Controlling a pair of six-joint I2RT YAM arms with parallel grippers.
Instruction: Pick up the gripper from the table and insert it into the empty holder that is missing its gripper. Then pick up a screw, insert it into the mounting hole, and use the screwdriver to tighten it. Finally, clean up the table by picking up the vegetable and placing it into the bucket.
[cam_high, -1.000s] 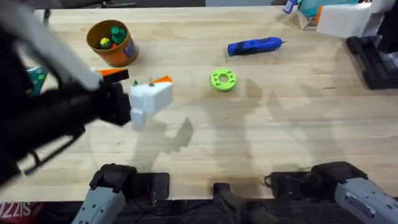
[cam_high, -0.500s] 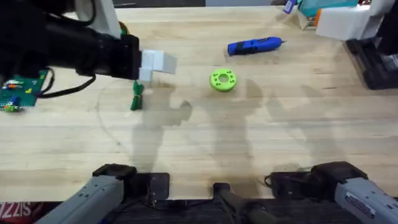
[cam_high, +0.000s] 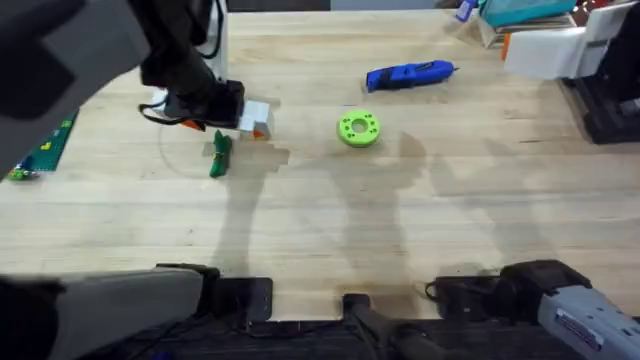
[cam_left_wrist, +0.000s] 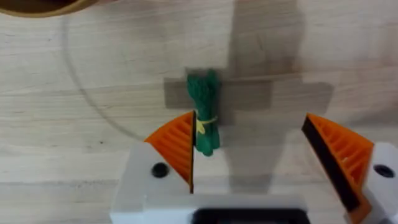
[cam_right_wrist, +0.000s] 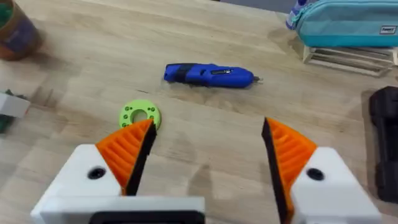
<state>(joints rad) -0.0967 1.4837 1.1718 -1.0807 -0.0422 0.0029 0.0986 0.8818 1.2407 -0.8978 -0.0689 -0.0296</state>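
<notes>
**Left gripper over vegetable, jaws apart**

While lying flat on the bench (cam_high: 330, 215), vegetable (cam_left_wrist: 204, 112) beside one orange pad of left gripper (cam_left_wrist: 249, 149), jaws apart. Right gripper (cam_right_wrist: 205, 149) jaws apart; screwdriver (cam_right_wrist: 208, 74) at 12 o'clock.

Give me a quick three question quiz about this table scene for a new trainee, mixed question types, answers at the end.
1. True or false: the left gripper has its jaws open above the vegetable.
2. Multiple choice: which thing lies nearest the green ring? A) the screwdriver B) the teal pouch C) the circuit board
3. Fill in: the right gripper holds ____.

Key: 1 true; 2 A; 3 nothing, its jaws are open and empty.
</notes>
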